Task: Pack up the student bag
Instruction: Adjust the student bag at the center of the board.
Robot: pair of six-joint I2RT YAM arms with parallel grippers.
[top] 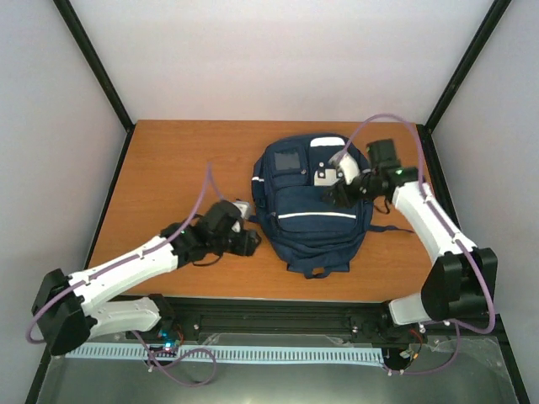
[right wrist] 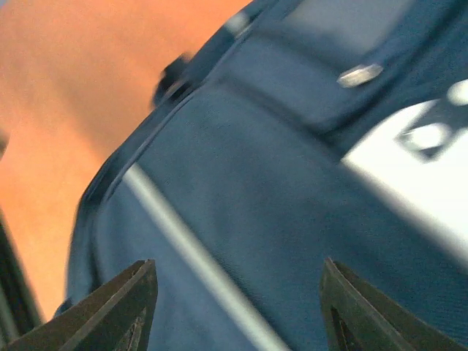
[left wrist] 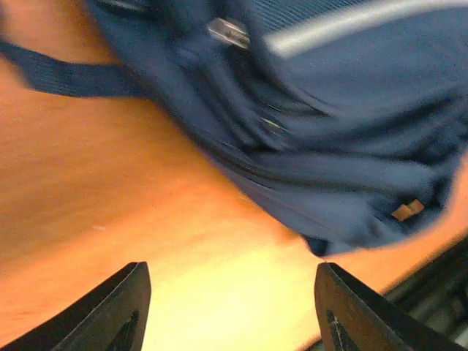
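2 empty hands, 1 limp bag.
The left hand [left wrist: 230, 269] gapes wide, holding nothing, over the surface [top: 168, 168] just beside the student bag [top: 312, 210], which lies flat there. The right hand [right wrist: 238, 263], also wide and empty, hovers above its front. A push without a grip could bunch the fabric or slide the bag.

Navy-blue student bag [top: 310, 210] with white stripe trim and white patches, on orange-brown wood table [top: 168, 168]; arms white/black.
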